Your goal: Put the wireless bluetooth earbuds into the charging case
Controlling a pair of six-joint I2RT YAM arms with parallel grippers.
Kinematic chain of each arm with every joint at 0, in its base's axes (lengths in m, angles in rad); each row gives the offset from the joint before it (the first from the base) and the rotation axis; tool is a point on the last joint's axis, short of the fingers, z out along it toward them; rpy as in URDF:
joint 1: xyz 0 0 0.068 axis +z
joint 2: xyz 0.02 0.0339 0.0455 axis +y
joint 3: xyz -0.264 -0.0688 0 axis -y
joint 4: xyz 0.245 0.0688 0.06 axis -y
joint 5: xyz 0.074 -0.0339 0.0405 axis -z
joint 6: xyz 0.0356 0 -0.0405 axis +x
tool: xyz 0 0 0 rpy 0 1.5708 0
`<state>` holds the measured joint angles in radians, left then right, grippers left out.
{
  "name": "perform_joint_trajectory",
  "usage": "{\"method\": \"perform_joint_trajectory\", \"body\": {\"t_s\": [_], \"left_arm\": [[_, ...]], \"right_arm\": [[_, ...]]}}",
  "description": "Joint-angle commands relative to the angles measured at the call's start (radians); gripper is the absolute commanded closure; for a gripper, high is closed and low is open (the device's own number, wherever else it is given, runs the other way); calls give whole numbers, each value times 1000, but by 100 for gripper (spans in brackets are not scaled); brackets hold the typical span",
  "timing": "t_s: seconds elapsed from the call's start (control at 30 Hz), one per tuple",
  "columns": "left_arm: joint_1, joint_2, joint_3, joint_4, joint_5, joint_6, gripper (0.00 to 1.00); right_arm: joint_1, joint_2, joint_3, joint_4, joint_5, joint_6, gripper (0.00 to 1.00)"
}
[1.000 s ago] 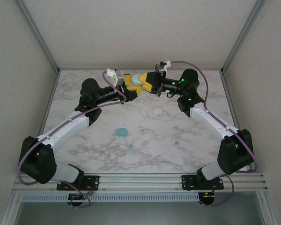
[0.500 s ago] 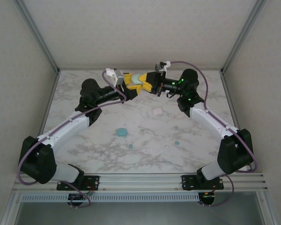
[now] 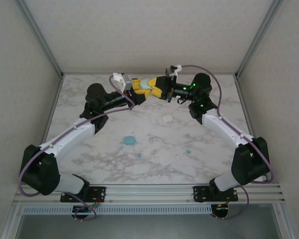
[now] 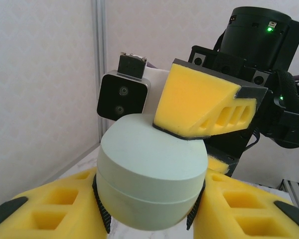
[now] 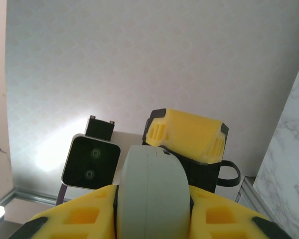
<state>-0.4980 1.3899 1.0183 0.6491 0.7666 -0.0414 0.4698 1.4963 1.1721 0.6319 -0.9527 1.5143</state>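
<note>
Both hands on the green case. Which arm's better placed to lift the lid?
Right hand, probably. Its finger rests atop the green case, above the seam; the left hand flanks the lower half, suited to holding the base.

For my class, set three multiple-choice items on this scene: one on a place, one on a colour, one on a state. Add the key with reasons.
1. Where is the pale green case?
A) lying by the arm bases
B) between the left tool and right tool, above the far part of the table
C) against the left wall

2. The round item lying left of centre on the table is:
A) red
B) teal-blue
C) black

3. The pale green case is:
A) shut
B) wide open
C) in two pieces

Key: 1 B, both tools clamp it; 2 B, the top view shows its colour; 3 A, only a thin seam shows.
</note>
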Motion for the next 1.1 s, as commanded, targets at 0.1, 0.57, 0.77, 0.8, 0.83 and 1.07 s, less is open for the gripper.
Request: {"method": "perform_joint_trajectory", "body": {"t_s": [0.1, 0.57, 0.77, 0.8, 0.83, 1.07], "left_arm": [[-29, 3, 45, -49, 5, 73, 48], [-30, -19, 47, -89, -8, 138, 57], [-30, -25, 42, -88, -7, 132, 63], [-30, -25, 42, -91, -6, 131, 64], [-30, -26, 42, -91, -4, 131, 64], [-30, -33, 39, -124, 11, 139, 67]], "right_arm": [[20, 5, 9, -12, 13, -13, 83], [19, 12, 11, -4, 5, 0, 83], [19, 10, 7, -37, 7, -17, 82], [19, 9, 8, -47, 10, -23, 81], [19, 7, 10, -63, 11, -33, 80], [18, -38, 59, -301, 41, -214, 57]]}}
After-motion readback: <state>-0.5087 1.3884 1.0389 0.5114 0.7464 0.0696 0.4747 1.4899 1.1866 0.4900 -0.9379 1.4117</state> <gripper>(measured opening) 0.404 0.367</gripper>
